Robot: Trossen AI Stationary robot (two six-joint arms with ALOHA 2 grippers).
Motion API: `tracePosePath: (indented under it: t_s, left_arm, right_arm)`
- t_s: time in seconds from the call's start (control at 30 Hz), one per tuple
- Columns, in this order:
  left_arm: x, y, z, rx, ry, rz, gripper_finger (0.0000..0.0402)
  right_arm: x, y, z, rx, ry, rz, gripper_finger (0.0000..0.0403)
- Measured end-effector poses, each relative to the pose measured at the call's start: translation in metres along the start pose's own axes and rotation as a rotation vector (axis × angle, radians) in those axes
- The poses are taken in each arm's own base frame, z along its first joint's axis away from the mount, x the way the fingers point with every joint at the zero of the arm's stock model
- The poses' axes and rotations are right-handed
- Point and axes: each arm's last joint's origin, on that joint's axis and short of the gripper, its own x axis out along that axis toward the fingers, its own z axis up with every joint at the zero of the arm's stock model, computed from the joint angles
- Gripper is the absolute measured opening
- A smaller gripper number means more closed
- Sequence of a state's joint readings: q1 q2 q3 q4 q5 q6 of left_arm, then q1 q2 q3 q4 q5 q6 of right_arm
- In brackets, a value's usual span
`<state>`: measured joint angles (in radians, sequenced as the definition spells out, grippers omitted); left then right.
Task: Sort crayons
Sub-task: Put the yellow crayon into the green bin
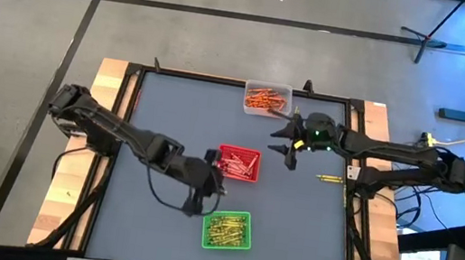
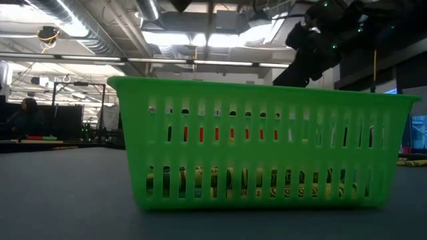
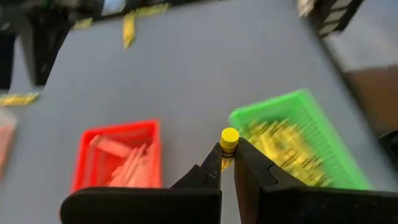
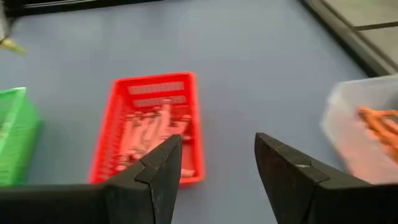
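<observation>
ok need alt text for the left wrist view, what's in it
The left gripper is shut on a yellow crayon, held above the grey table between a red tray of red crayons and a green tray of yellow-green ones. A few loose yellow crayons lie farther off.

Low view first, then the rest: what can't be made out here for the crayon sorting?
- Low view: the green tray fills the picture; it hides the red tray and the table behind it.
- Left wrist view: the yellow crayon shows only its tip; the left tool, shut on it, covers the rest.
- High view: single crayons in the clear tray are too small to count.
- Right wrist view: the clear tray is blurred and cut off by the edge.
</observation>
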<state>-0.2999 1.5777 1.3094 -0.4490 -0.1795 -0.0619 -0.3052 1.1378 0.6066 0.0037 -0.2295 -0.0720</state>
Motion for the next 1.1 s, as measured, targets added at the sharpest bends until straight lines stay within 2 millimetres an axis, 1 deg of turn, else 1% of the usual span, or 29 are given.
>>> tracePosePath:
  t_s: [0.07, 0.2, 0.33, 0.47, 0.57, 0.67, 0.8, 0.87, 1.0, 1.1]
  left_arm:
    - [0.001, -0.012, 0.003, -0.004, -0.046, -0.031, 0.0005]
    - [0.01, -0.038, 0.007, -0.004, -0.12, -0.085, 0.0005]
    - [0.029, -0.066, 0.003, 0.024, -0.16, -0.126, 0.0005]
    - [0.052, -0.082, -0.007, 0.007, -0.141, -0.133, 0.0005]
    - [0.063, -0.086, -0.016, -0.11, -0.069, -0.205, 0.0005]
    - [0.066, -0.085, -0.019, -0.206, -0.014, -0.288, 0.0005]
    - [0.068, -0.079, -0.019, -0.238, 0.006, -0.288, 0.0005]
    - [0.069, -0.074, -0.021, -0.262, 0.047, -0.293, 0.0005]
    - [0.078, -0.068, -0.03, -0.316, 0.122, -0.262, 0.0005]
    - [0.083, -0.063, -0.029, -0.331, 0.113, -0.28, 0.0006]
  right_arm:
    - [0.002, 0.01, 0.001, -0.004, 0.0, 0.032, 0.02]
    - [0.005, 0.028, 0.0, -0.001, 0.015, 0.036, 0.02]
    - [0.006, 0.047, 0.001, -0.017, 0.006, 0.051, 0.02]
    - [0.006, 0.063, 0.002, -0.042, -0.008, 0.065, 0.02]
    - [0.006, 0.07, 0.002, -0.06, -0.02, 0.06, 0.02]
    - [0.006, 0.072, 0.004, -0.069, -0.039, 0.041, 0.02]
    - [0.006, 0.071, 0.004, -0.074, -0.042, 0.029, 0.02]
    - [0.006, 0.071, 0.004, -0.075, -0.04, 0.014, 0.02]
    - [0.006, 0.071, 0.004, -0.076, -0.04, 0.007, 0.02]
    - [0.006, 0.071, 0.003, -0.076, -0.036, 0.007, 0.02]
